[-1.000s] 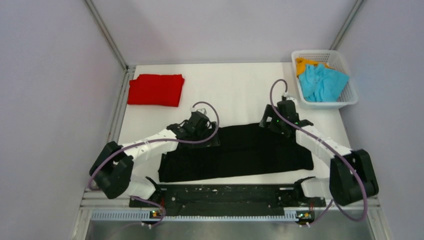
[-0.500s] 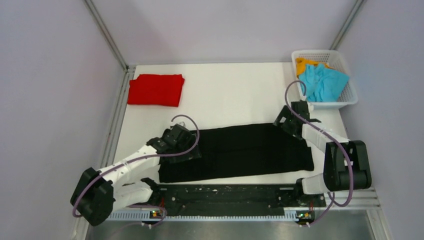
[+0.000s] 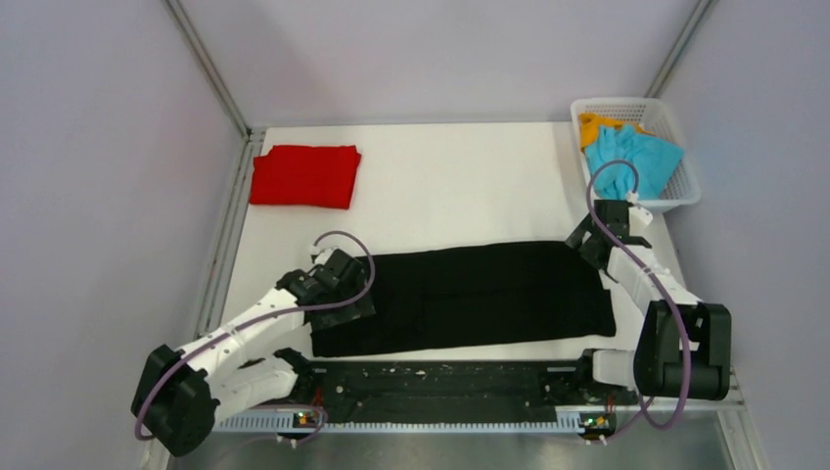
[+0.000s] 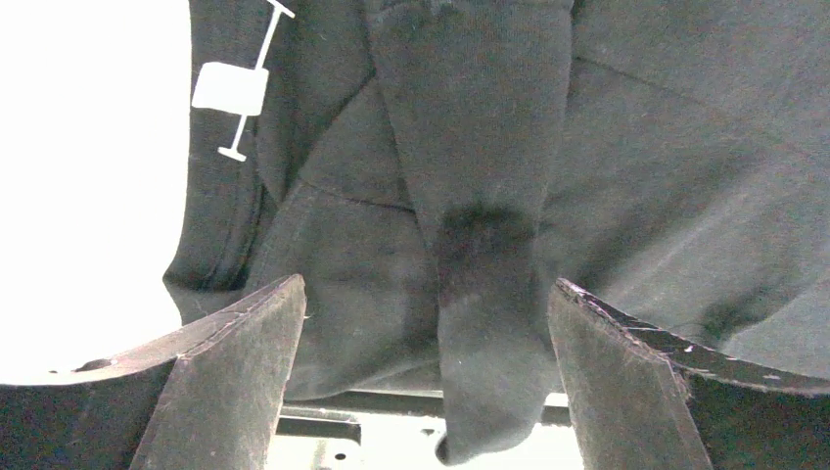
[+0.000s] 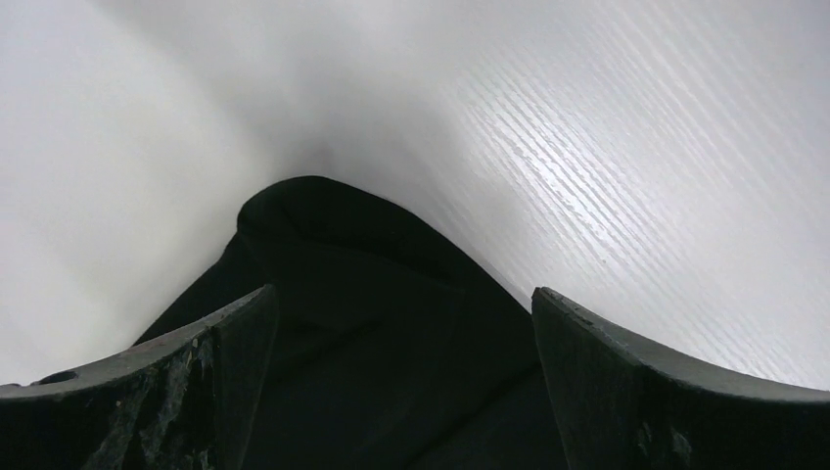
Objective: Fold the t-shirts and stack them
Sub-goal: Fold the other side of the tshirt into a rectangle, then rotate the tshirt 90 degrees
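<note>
The black t-shirt (image 3: 470,292) lies folded into a long strip across the near half of the table. My left gripper (image 3: 341,296) is at its left end, open, with black cloth (image 4: 470,196) under and between the jaws (image 4: 426,289) and a white tag beyond the left finger. My right gripper (image 3: 599,238) is at the strip's far right corner, open, with that corner of cloth (image 5: 372,294) lying between its jaws (image 5: 401,296). The red t-shirt (image 3: 305,176) lies folded at the far left. The cyan (image 3: 634,159) and orange (image 3: 590,125) garments lie in the basket.
A white plastic basket (image 3: 641,205) stands at the far right corner of the table. A black rail (image 3: 431,382) runs along the near edge by the arm bases. Grey walls close in the left, back and right sides.
Both grippers have moved apart along the black shirt, the left toward its left end and nearer me, the right toward its right end. The red shirt and basket have not moved.
</note>
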`<state>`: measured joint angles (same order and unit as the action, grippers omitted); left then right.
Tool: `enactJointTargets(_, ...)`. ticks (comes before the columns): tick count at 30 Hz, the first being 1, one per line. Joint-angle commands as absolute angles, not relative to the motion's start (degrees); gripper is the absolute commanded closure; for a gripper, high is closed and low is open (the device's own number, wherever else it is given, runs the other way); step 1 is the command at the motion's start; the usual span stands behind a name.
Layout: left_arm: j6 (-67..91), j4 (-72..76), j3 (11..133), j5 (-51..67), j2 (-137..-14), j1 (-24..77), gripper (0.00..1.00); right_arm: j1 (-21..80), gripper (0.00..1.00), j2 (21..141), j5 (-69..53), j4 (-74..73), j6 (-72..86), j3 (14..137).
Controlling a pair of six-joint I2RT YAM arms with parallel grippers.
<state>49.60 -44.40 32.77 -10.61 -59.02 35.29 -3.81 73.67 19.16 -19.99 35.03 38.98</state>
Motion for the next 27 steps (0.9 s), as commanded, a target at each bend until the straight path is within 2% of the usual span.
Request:
enactJointTargets(1,51.42,-50.44,36.71,-15.28,-54.87,35.03,0.02,-4.36,0.01,71.83,24.5,-24.39,35.06,42.99)
enactJointTargets(4,54.07,-53.72,39.47,-18.27,-53.55,35.05,0.02,-4.39,0.01,71.37,26.9,-27.18,35.68,44.64)
enactJointTargets(6,54.7,-54.45,41.56,-20.93,-52.76,34.99,0.01,-4.4,0.01,70.49,24.22,-26.06,34.33,44.91)
enactJointTargets(12,49.2,-37.78,42.69,-14.78,-52.49,35.0,0.01,-4.32,0.02,67.06,-6.95,-10.5,26.4,42.3)
enactJointTargets(15,47.46,-28.9,42.19,-11.38,-55.36,35.01,0.01,-3.67,0.01,67.57,-17.31,-0.87,27.87,39.55)
enactJointTargets(20,48.33,-19.47,42.05,-9.84,-66.93,34.1,0.01,-0.64,0.01,75.16,-14.26,1.67,26.24,40.23)
enactJointTargets(22,48.98,-18.83,42.47,-8.89,-71.5,32.37,0.01,-0.64,0.01,79.48,-6.4,-2.0,26.84,42.05)
enactJointTargets(24,49.38,-17.92,41.26,-8.65,-74.55,29.63,0.01,-1.72,0.01,82.77,1.01,-5.44,27.75,43.5)
enactJointTargets(27,50.78,-15.93,36.8,-10.96,-77.17,25.74,0.01,-5.88,0.01,86.9,0.9,-5.34,30.09,43.5)
